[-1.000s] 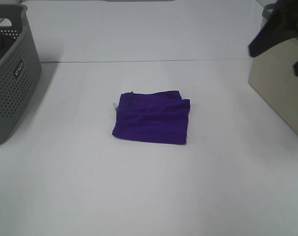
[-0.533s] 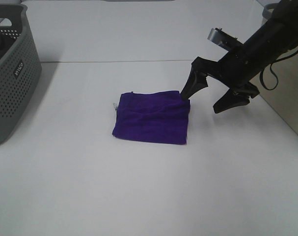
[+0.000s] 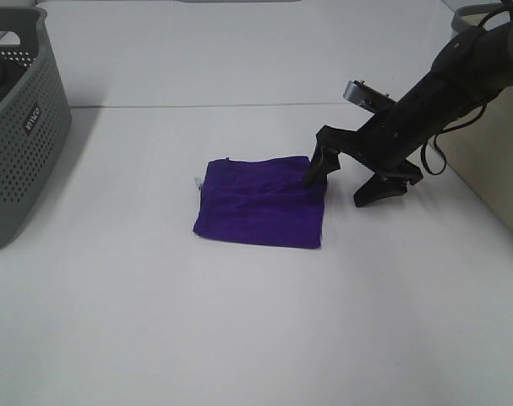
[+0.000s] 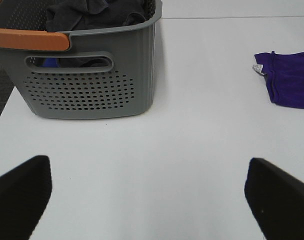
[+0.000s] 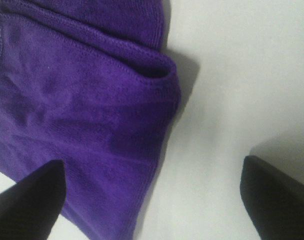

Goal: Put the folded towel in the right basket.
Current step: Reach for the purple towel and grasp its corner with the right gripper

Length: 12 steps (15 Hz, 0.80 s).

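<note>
A folded purple towel lies flat in the middle of the white table. My right gripper is open and low over the towel's right edge, one finger on the towel's far right corner, the other over bare table. The right wrist view shows the towel's folded edge between the two dark fingertips. The beige right basket stands at the right edge. My left gripper is open and empty above bare table; the towel's corner also shows in the left wrist view.
A grey perforated basket holding dark cloths stands at the left edge; it also fills part of the left wrist view. The white table is bare in front of the towel.
My right arm has swung in from the right basket and come down to the towel's right edge, fingers spread. The towel has not moved.
</note>
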Available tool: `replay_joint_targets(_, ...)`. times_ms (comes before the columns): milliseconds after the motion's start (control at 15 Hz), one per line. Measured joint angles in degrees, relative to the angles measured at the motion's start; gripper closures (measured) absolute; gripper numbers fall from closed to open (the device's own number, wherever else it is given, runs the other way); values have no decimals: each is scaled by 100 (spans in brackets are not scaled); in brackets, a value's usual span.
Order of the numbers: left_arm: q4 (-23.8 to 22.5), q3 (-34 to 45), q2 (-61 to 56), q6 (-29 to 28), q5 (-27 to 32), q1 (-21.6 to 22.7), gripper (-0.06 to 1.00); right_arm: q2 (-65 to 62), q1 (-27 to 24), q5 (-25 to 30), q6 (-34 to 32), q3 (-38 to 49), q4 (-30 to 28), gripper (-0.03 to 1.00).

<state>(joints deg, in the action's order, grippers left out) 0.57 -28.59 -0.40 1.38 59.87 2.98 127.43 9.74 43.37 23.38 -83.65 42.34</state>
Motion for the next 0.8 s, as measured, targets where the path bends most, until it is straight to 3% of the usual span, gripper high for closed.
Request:
replay_joint_targets(333,0,0,0,0,0,0,-5,143,17,-23,0,-57,223,7)
replay_joint_targets(533,0,0,0,0,0,0,-5,470,527,-269,6,-172,688,12)
replay_joint_targets(600,0,0,0,0,0,0,-5,539,653,-315,11,-201,808,17)
replay_joint_targets(733,0,0,0,0,0,0,-5,785,1117,-327,11,-395,1094,40)
replay_joint_targets(800,0,0,0,0,0,0,-5,905,1295,-321,11,-487,1117,60)
